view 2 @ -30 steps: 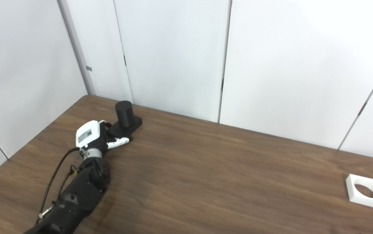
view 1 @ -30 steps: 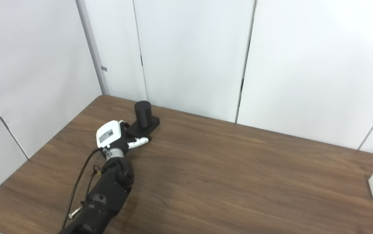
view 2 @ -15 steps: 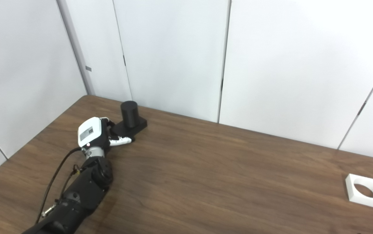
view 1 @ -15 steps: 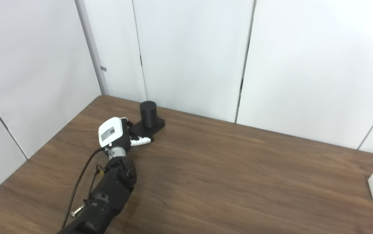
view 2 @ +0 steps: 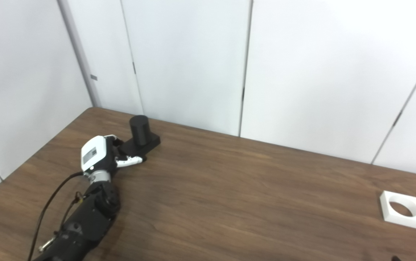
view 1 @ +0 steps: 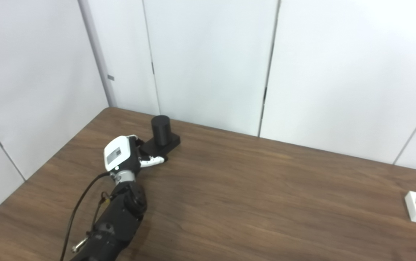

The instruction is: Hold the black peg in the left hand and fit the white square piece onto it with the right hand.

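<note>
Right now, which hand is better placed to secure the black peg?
The left hand: it sits at the black peg, fingers against its square base. The right hand is out of view but for a dark fingertip at the bottom right edge, and the white square piece lies untouched at the table's far right.

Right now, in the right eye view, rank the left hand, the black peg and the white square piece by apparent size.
1. left hand, though close to the peg
2. black peg with its base
3. white square piece

The piece lies nearer the camera than the peg, so true sizes stay unsure.

Left hand [view 2: 101,157] grips the base of the upright black peg [view 2: 139,131] at the table's [view 2: 229,203] far left; white square [view 2: 402,214] lies far right, well apart
</note>
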Robot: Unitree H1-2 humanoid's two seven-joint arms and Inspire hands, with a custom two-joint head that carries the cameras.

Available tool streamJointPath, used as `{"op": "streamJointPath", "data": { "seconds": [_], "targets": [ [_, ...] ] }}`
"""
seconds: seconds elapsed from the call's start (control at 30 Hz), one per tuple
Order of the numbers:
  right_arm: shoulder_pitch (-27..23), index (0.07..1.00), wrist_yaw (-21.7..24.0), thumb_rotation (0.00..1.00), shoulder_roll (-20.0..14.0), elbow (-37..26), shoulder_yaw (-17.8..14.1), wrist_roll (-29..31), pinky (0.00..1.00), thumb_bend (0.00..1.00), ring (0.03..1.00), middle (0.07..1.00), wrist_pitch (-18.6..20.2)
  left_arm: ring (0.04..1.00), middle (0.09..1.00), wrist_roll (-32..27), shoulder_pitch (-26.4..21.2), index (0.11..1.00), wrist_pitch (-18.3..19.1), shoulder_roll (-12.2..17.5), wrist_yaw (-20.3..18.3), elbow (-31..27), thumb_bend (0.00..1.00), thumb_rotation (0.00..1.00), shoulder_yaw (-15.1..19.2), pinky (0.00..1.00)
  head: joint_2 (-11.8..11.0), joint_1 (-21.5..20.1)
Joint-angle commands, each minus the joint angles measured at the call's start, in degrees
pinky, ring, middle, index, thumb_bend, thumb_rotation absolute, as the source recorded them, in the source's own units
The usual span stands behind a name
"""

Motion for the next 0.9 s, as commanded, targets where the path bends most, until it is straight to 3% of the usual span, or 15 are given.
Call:
{"op": "streamJointPath", "data": {
  "seconds": [0.0, 0.17, 0.27, 0.67, 0.87],
  "targets": [
    [-0.2, 0.934, -0.1, 1.00, 0.7, -0.7, 0.5, -0.8, 1.00, 0.65, 0.912, 0.887, 1.1, 0.752, 0.674, 1.1, 0.0, 0.479, -1.2, 1.4, -0.6, -4.6, 0.52, 0.05, -0.4, 0.72, 0.2, -0.5],
    [-0.3, 0.948, -0.5, 1.00, 1.1, -1.8, 1.1, -1.8, 1.00, 0.62, 0.952, 0.901, 2.8, 0.728, 0.658, 1.3, 3.8, 0.480, -2.3, 1.9, -4.5, -12.6, 0.52, 0.05, -1.6, 0.66, 1.0, -1.9],
    [-0.6, 0.981, 0.6, 1.00, 0.5, -1.4, 1.6, 0.2, 0.99, 0.58, 0.956, 0.929, 1.5, 0.742, 0.675, 1.8, 7.0, 0.482, -2.7, 1.9, -8.1, -19.8, 0.52, 0.05, -2.5, 0.66, 1.8, -3.2],
    [-0.6, 1.000, 0.0, 1.00, 1.3, -5.0, 2.5, 2.7, 1.00, 0.50, 0.963, 0.943, 5.1, 0.766, 0.715, 6.5, 17.6, 0.486, 1.0, -0.4, -23.9, -46.8, 0.52, 0.05, -8.0, 0.65, 5.6, -7.3],
    [-0.6, 0.992, -0.4, 1.00, 1.3, -6.8, 3.5, 0.5, 1.00, 0.42, 0.948, 0.928, 5.6, 0.771, 0.716, 6.8, 21.5, 0.485, -1.7, -2.0, -28.7, -53.4, 0.52, 0.05, -9.7, 0.64, 8.3, -10.2]
  ]
}}
